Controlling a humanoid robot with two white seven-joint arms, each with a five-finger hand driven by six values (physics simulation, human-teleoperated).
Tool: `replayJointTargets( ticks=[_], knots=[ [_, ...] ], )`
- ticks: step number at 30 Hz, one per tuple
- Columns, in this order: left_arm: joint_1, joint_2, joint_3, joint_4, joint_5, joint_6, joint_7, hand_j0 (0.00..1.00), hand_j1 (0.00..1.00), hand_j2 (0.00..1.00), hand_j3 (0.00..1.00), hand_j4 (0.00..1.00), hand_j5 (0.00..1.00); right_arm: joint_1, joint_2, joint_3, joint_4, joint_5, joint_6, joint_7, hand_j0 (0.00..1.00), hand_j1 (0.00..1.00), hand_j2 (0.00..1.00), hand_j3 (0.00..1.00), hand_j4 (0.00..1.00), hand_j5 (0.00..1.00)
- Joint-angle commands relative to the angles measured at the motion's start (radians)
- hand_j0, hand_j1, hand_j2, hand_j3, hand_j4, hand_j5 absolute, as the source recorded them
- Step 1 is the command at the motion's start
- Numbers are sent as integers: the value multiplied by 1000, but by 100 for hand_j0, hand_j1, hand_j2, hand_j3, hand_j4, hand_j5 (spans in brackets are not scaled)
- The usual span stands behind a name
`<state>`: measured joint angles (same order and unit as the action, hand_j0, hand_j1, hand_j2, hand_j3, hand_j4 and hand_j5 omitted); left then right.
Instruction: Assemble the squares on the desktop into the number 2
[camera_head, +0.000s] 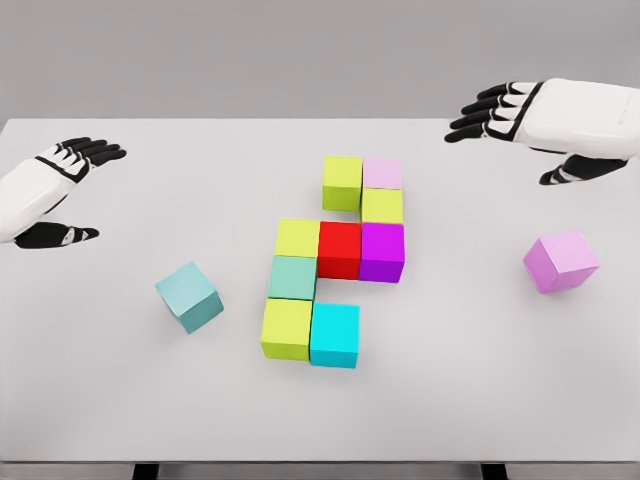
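- Matte, flat-coloured cubes on a pale grey table (100, 400); nine are packed together mid-table, two lie loose.
- Packed group, top to bottom: lime cube (342, 182) and pale pink cube (382, 172) side by side; a second lime (382, 206) under the pink; then a row of lime (297, 238), red cube (339, 249), purple cube (382, 251); sea-green cube (292, 277) below that row's lime; bottom row lime (286, 328) and cyan cube (334, 335). All touching.
- Judged: the 2 lacks pieces, likely a top-left and a bottom-right one.
- Loose teal cube (189, 296) at 8 o'clock of the group, turned askew, well apart from it.
- Loose pink cube (561, 261) at 3 o'clock, also askew, well apart.
- Handling, judged: rigid, light, smooth faces that may slip; sharp edges, not fragile. Pinch on two opposite flat side faces, thumb against fingers; square the cube before seating it, since a nudge could shove its neighbours.
- Left hand (55, 190) at 9 o'clock near the table's edge, fingers apart, holding nothing.
- Right hand (545, 125) at 1 o'clock, raised, fingers extended and apart, empty; nearer the pink cube.
- No brands, labels or writing visible anywhere.
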<state>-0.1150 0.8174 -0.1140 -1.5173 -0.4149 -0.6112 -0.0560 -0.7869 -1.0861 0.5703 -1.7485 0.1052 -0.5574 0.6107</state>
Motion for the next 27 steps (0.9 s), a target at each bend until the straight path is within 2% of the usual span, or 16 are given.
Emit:
replayJointTargets(
  ticks=[1, 5, 6, 8, 9, 10, 11, 12, 13, 14, 16, 19, 21, 22, 24, 27],
  knots=[
    [0, 0, 1, 3, 7, 0, -1, 100, 100, 100, 100, 100, 100, 0, -12, 2, -5, -16, -5, 0, 100, 100, 100, 100, 100, 100],
    [-5, 8, 2, -6, 16, 0, -7, 100, 100, 100, 100, 100, 100, 6, -50, 5, -5, -25, -53, 0, 100, 100, 100, 100, 100, 100],
    [-3, 11, 2, 5, 21, 0, -5, 100, 100, 100, 100, 100, 100, 14, -93, 5, -3, -44, -53, 0, 100, 100, 100, 100, 100, 100],
    [-6, 40, -4, 6, 48, 0, -8, 100, 100, 100, 100, 100, 100, 38, -182, 29, -3, -198, 129, 0, 100, 100, 100, 100, 100, 100],
    [-3, 114, -36, 5, 122, 0, -60, 100, 100, 100, 100, 100, 100, 40, -224, 43, 6, -314, 273, 0, 100, 100, 100, 100, 100, 100],
    [-5, 176, -105, 3, 248, 0, -169, 100, 100, 100, 100, 100, 100, 38, -225, 40, 30, -399, 338, 0, 100, 100, 100, 100, 100, 100],
    [-9, 209, -136, -4, 315, 0, -243, 100, 100, 100, 100, 100, 100, 38, -225, 40, 56, -435, 356, 0, 100, 100, 100, 100, 100, 100],
    [-14, 267, -162, -33, 430, 0, -426, 100, 100, 100, 100, 100, 100, 35, -218, 42, 104, -449, 398, 0, 100, 100, 100, 100, 100, 100],
    [-14, 275, -161, -57, 475, 0, -514, 100, 100, 100, 100, 100, 100, 35, -219, 48, 99, -449, 425, 0, 100, 100, 100, 100, 100, 100],
    [-32, 276, -162, -77, 527, 0, -555, 100, 100, 100, 100, 100, 100, 38, -218, 60, 92, -449, 449, 0, 100, 100, 100, 100, 100, 100],
    [-49, 276, -162, -80, 581, 0, -555, 100, 100, 100, 100, 100, 100, 40, -225, 79, 84, -432, 438, 0, 100, 100, 100, 100, 100, 100],
    [-106, 276, -164, -86, 567, 0, -555, 100, 100, 100, 100, 100, 100, 43, -227, 141, 41, -424, 445, 0, 100, 100, 100, 100, 100, 100],
    [-133, 269, -164, -136, 487, 0, -555, 100, 100, 100, 100, 100, 100, 48, -225, 189, 56, -423, 450, 0, 100, 100, 100, 100, 100, 100],
    [-138, 255, -165, -168, 406, 0, -555, 100, 100, 100, 100, 100, 100, 49, -221, 206, 86, -423, 450, 0, 100, 100, 100, 100, 100, 100],
    [-146, 195, -167, -187, 303, 0, -555, 100, 100, 100, 100, 100, 100, 49, -221, 237, 101, -424, 450, 0, 100, 100, 100, 100, 100, 100],
    [-190, 147, -242, -185, 277, 0, -555, 100, 100, 100, 100, 100, 100, 49, -227, 286, 109, -424, 436, 0, 100, 100, 100, 100, 100, 100]
  ],
)
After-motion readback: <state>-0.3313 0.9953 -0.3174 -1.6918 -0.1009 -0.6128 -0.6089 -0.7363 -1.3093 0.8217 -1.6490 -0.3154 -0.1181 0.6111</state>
